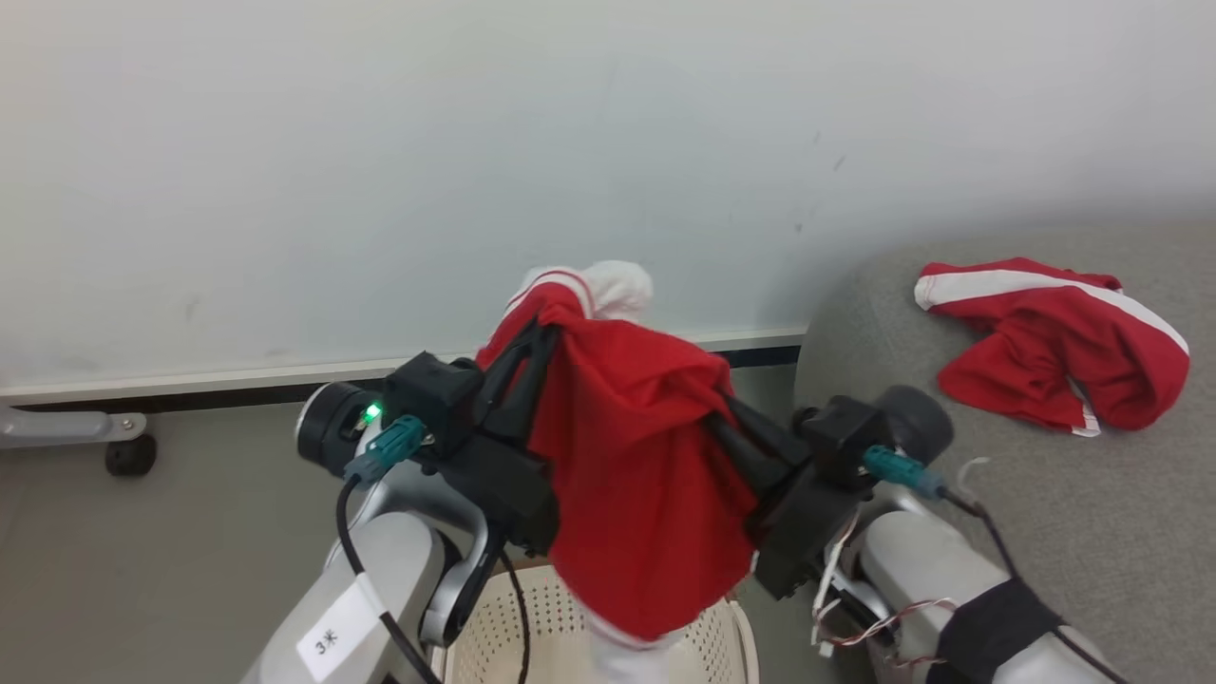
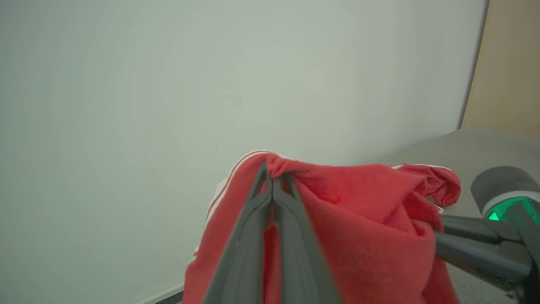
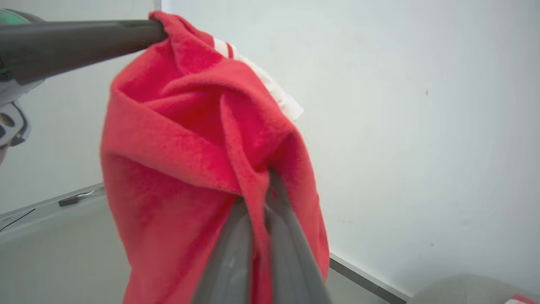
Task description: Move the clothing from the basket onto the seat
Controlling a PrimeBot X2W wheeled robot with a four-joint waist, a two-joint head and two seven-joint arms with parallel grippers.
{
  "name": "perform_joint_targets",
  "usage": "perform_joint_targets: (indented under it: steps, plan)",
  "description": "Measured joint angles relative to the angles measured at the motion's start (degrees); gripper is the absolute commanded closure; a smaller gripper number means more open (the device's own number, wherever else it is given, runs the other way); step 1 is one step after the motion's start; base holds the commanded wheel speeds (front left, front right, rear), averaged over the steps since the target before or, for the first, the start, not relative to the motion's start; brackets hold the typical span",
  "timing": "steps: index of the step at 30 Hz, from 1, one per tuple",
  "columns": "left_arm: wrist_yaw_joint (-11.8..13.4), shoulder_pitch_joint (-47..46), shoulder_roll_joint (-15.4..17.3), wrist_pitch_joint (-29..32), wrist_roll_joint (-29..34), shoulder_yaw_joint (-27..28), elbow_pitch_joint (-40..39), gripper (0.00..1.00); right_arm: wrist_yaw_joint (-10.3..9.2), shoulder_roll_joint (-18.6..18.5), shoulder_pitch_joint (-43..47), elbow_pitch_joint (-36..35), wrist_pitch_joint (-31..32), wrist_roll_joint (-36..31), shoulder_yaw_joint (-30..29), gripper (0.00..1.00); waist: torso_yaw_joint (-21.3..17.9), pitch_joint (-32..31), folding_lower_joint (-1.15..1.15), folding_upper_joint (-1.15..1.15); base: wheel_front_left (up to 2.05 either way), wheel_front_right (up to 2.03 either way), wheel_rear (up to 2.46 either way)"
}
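My left pincer (image 1: 540,331) is clenched on the top of a red garment (image 1: 636,475) with white trim. My right pincer (image 1: 724,407) is clenched on a fold at its other side, and the cloth hangs bunched in the air between them. Its lower hem dangles over the cream basket (image 1: 518,617) directly below. A second red garment (image 1: 1045,351) with a white stripe lies crumpled on the grey seat (image 1: 1092,532), near its far edge by the pale wall (image 1: 380,142).
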Motion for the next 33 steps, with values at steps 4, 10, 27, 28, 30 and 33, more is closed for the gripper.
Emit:
perform_joint_targets:
  steps: [4, 10, 27, 28, 30, 33]
  plan:
    - [0.93, 1.61, 1.25, -0.02, -0.02, 1.02, 0.08, 0.0, 0.0, -2.57, -0.24, -0.9, 0.0, 0.13, -2.12, 1.0, -1.63, 0.13, 0.0, 0.0, 0.0, 0.0, 0.0]
    - [1.45, 4.78, 1.71, -1.07, -0.44, 1.56, -0.46, 0.0, -0.01, -6.48, -0.68, -3.11, 0.0, 0.35, -5.22, 1.0, -4.55, 0.22, 0.0, 0.0, 0.0, 0.0, 0.0]
    - [1.36, 14.03, 1.53, -4.1, -0.31, -2.56, -4.48, 0.0, -4.01, -15.97, 4.18, -10.32, 0.0, 1.36, -11.78, 1.0, -15.09, 0.27, 0.0, 0.0, 0.0, 0.0, 0.0]
    - [1.36, 14.33, 1.44, -4.1, -0.31, -2.93, -4.5, 0.0, -4.2, -16.18, 4.62, -10.87, 0.0, 1.54, -11.99, 1.0, -15.78, 0.28, 0.0, 0.0, 0.0, 0.0, 0.0]
    - [1.36, 15.02, 1.13, -4.11, -0.21, -3.54, -4.85, 0.0, -4.45, -16.73, 5.25, -11.76, 0.0, 1.54, -12.18, 1.0, -17.11, 0.34, -0.01, 0.0, 0.0, 0.0, 0.0]
    - [1.36, 15.44, 0.67, -4.28, 0.12, -4.37, -5.06, 0.0, -4.63, -17.59, 5.38, -13.23, 0.0, 1.54, -12.41, 1.0, -19.12, 0.49, 0.0, 0.0, 0.0, 0.0, 0.0]
